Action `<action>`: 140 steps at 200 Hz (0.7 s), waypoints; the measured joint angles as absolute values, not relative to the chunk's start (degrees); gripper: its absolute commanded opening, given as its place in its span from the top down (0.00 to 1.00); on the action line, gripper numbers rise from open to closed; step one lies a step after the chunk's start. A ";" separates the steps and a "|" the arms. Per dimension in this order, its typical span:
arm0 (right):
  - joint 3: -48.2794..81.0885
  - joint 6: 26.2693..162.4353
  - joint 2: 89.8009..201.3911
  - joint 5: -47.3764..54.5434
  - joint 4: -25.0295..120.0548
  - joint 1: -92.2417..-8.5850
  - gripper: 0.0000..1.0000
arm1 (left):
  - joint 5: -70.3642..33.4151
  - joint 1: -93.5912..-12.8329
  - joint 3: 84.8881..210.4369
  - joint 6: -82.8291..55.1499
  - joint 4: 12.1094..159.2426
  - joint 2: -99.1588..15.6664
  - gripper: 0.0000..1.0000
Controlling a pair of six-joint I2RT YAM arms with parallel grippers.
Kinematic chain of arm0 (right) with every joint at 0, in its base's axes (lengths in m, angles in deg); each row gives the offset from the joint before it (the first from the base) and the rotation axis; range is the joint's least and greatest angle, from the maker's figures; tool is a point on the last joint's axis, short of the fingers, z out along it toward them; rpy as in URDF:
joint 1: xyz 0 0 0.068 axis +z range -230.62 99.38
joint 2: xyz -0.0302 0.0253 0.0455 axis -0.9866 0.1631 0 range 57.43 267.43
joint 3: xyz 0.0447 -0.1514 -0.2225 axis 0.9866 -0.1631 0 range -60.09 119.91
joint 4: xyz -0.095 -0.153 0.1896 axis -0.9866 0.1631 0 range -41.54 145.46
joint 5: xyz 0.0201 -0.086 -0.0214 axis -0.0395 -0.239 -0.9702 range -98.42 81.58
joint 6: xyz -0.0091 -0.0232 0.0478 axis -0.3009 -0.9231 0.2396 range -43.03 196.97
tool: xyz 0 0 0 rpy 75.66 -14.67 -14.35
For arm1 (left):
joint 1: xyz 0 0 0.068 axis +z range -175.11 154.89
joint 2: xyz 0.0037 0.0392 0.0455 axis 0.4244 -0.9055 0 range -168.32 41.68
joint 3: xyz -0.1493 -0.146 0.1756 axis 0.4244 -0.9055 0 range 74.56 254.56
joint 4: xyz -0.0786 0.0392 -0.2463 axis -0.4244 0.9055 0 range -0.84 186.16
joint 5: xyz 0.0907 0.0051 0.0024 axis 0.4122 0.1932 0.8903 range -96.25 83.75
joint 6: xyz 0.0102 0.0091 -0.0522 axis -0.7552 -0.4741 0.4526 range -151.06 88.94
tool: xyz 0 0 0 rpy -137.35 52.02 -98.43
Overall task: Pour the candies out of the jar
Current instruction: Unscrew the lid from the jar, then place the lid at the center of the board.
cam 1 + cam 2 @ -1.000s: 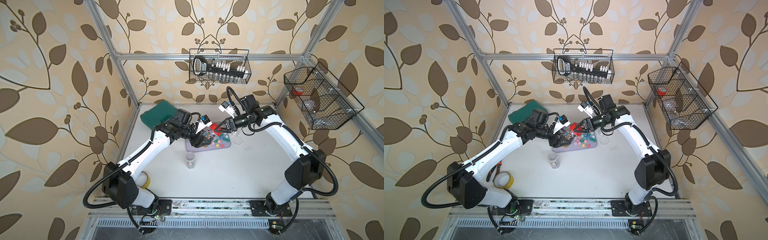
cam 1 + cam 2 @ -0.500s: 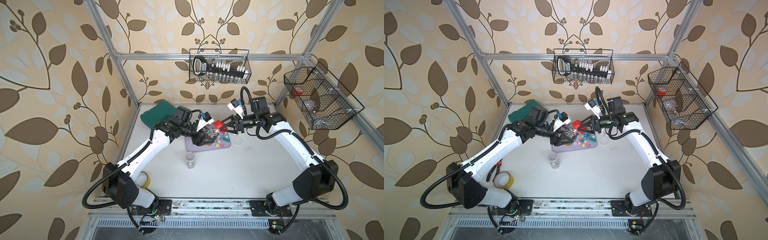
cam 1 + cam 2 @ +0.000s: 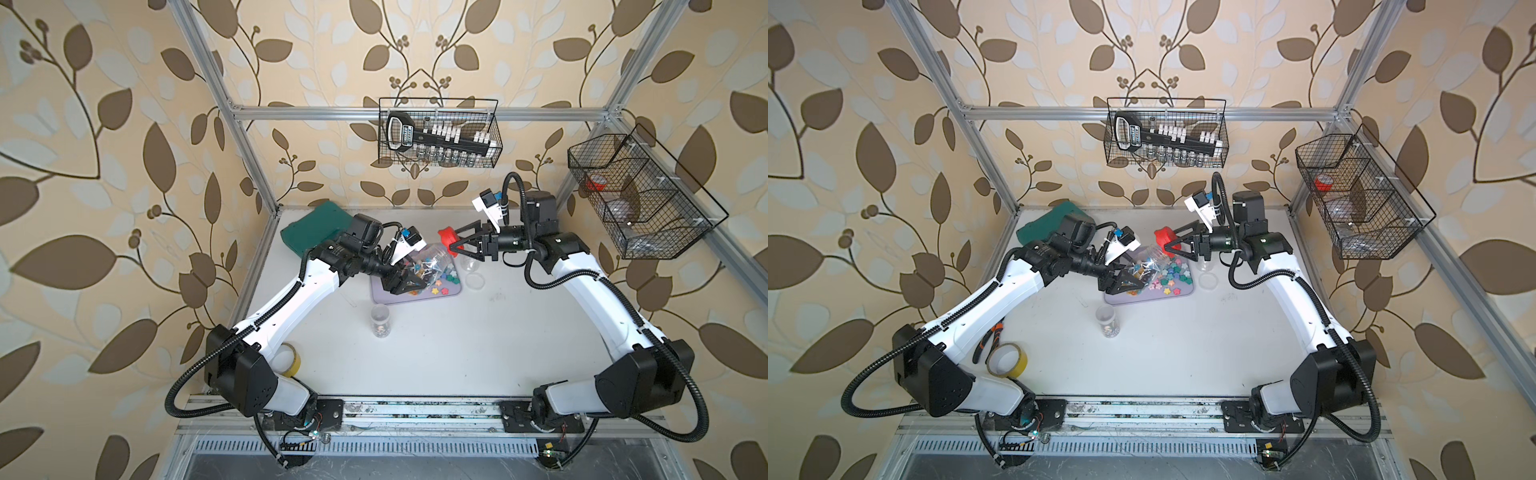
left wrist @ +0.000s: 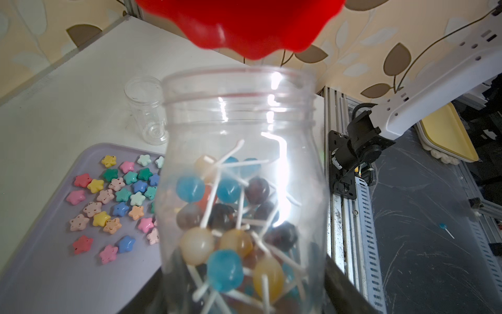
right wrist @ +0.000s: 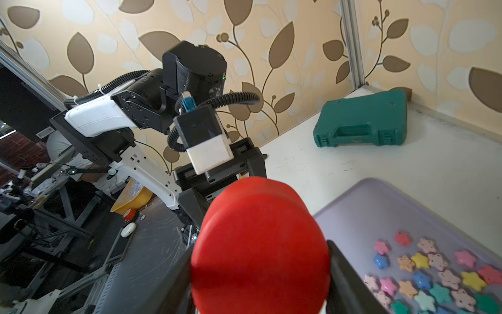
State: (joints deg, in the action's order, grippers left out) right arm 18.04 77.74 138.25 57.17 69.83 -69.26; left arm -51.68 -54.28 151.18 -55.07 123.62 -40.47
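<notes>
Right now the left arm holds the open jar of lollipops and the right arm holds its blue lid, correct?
No: the lid is red, not blue, as the right wrist view shows. The left arm does hold the open jar of lollipops.

Robotics laboratory test cell. Evidence: aluminium-profile frame [image 3: 311, 112], leaf-wallpapered panels [image 3: 104, 166] forming mock walls, 2 robot arms [image 3: 291, 299] bolted to a base rail [image 3: 415, 409].

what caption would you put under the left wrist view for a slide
Uncapped clear jar of ball lollipops, red lid just off its mouth, star candies lying on the lilac tray beside it
</notes>
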 measured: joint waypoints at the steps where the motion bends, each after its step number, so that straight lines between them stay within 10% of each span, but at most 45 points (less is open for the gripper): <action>1: 18.04 77.96 138.18 57.12 69.65 -69.26 0.46 | -51.68 -54.28 151.16 -55.05 123.68 -40.47 0.58; 140: -5.54 93.50 131.82 6.81 80.10 -69.76 0.40 | -46.56 -54.26 149.60 -56.21 124.82 -39.94 0.56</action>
